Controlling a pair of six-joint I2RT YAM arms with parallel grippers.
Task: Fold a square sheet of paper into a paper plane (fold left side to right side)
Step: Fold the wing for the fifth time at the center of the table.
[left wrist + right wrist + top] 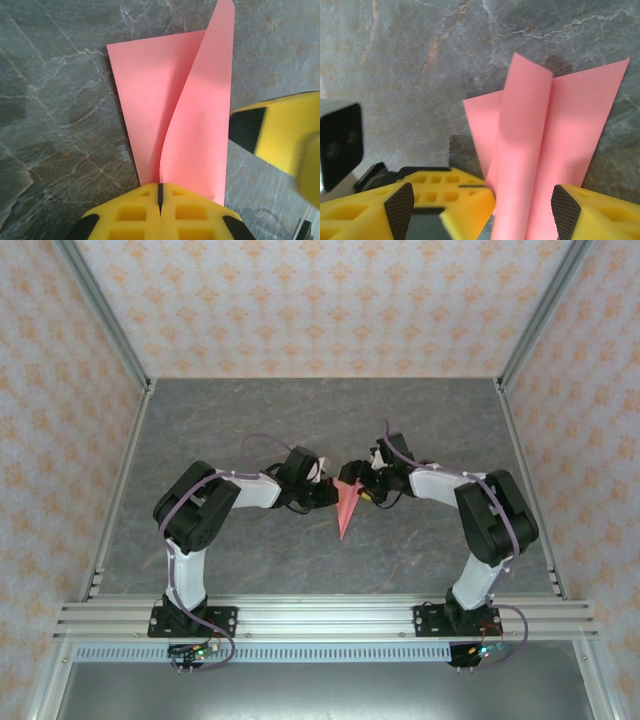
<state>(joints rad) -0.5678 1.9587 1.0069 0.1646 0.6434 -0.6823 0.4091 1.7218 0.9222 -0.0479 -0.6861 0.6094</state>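
Note:
The pink-red sheet of paper (347,510) lies mid-table, folded into a narrow wedge whose point faces the near edge. In the left wrist view one flap of the paper (200,115) curls up off the flat layer beneath it. My left gripper (161,187) is shut on the near edge of that raised flap. From the right wrist view the paper (545,140) stands as a raised ridge between my right gripper's (482,212) open fingers, whose black pads (565,210) flank it without touching. Both grippers meet over the paper's wide end, left gripper (328,492) and right gripper (366,486).
The grey marbled tabletop (250,420) stretches all around the paper, walled by patterned panels and aluminium rails (320,615) at the near edge. The right gripper's yellow finger (280,135) sits close to the paper's right edge.

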